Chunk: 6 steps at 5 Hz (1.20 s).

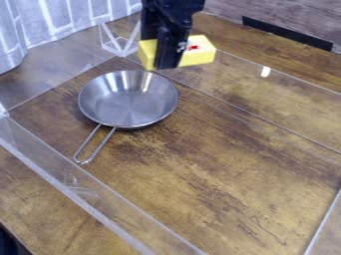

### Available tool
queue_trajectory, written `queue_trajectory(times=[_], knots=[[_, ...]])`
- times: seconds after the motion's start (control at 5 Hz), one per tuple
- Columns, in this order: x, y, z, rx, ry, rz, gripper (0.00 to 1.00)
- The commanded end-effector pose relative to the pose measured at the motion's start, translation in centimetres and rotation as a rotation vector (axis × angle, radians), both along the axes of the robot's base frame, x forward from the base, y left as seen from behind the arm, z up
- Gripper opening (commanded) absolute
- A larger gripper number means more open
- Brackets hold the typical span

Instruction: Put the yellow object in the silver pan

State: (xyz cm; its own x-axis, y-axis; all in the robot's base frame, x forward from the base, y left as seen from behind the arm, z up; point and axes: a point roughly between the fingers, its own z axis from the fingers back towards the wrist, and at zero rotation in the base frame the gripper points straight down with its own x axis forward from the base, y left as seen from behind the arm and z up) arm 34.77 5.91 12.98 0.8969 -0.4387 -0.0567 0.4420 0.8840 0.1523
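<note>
small bright yellow object [194, 50], red-and-white label on top, pinched in the black pincer [170, 52]

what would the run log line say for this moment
phase: carry | end effector: shut on yellow object, lifted | position: above far rim of silver pan | pan: empty

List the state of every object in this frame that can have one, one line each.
gripper: pointing down, closed on the yellow object, raised off the table
yellow object: held in the gripper, in the air, not yet in the pan
silver pan: upright on the wooden table, empty, handle toward the near left
corner of the clear panels: upright at the far edge, untouched
</note>
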Motion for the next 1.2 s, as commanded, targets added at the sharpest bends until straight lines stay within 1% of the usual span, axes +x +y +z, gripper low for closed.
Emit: queue_trajectory(times=[0.0, 0.2, 0.4, 0.6, 0.8, 1.0], knots=[[-0.4, 1.8, 2.9, 0.021, -0.087, 0.025, 0.00], [-0.7, 3.0, 2.2, 0.027, -0.071, 0.035, 0.00], [-0.9, 3.8, 1.5, 0.027, -0.064, 0.043, 0.00], [-0.7, 4.7, 0.8, 0.029, -0.054, 0.047, 0.00], [-1.1, 5.8, 0.0, 0.034, -0.040, 0.058, 0.00], [-1.3, 6.8, -0.8, 0.035, -0.028, 0.062, 0.00]])
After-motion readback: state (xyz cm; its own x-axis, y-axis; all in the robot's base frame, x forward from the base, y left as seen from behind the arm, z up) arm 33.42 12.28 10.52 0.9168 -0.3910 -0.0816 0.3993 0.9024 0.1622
